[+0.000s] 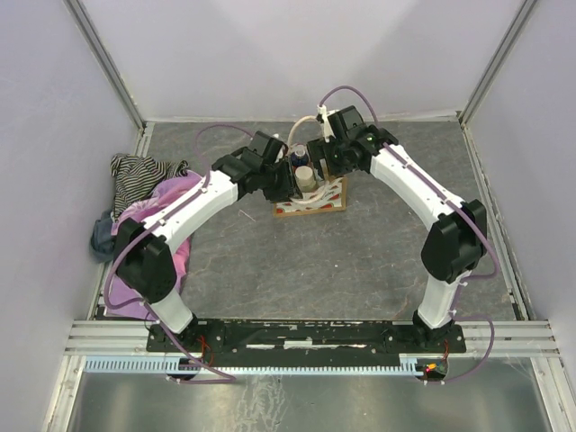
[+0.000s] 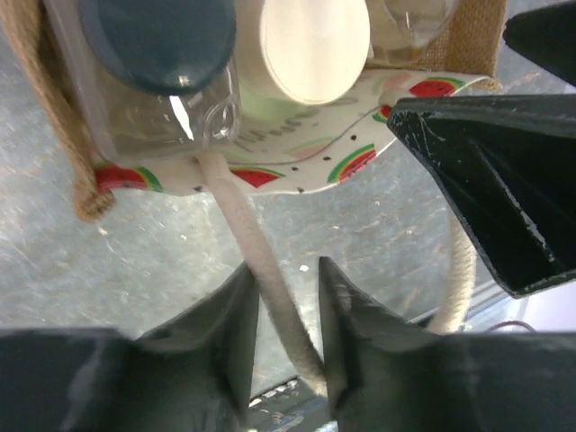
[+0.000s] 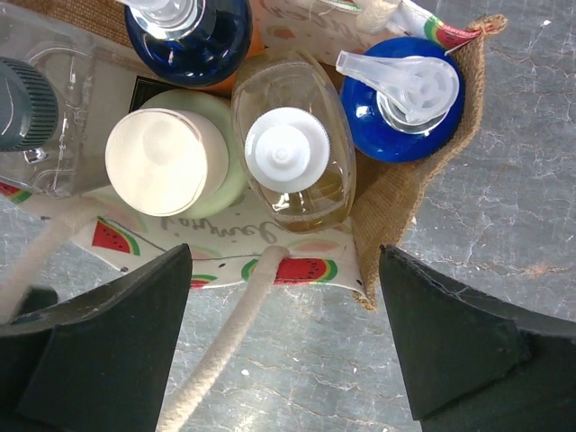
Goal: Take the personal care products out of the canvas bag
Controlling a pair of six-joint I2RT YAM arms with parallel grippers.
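The canvas bag (image 1: 317, 202) stands upright mid-table, with a watermelon print on its cream edge (image 2: 297, 162). Inside it stand several bottles: a clear one with a dark cap (image 2: 157, 45), a cream-capped one (image 3: 162, 162), a clear one with a white cap (image 3: 288, 157), and two blue pump tops (image 3: 405, 90). My left gripper (image 2: 288, 315) is at the bag's near-left side, closing on a cream rope handle (image 2: 256, 243) that runs between its fingers. My right gripper (image 3: 283, 337) is wide open and empty, hovering over the bag's edge, its fingers (image 3: 99, 342) on either side of the other end of the same handle (image 3: 225, 342).
A striped cloth (image 1: 144, 169), a pink cloth (image 1: 175, 202) and a bluish cloth (image 1: 101, 236) lie heaped at the table's left edge. A small stick-like thing (image 1: 245, 214) lies left of the bag. Metal rails border the table.
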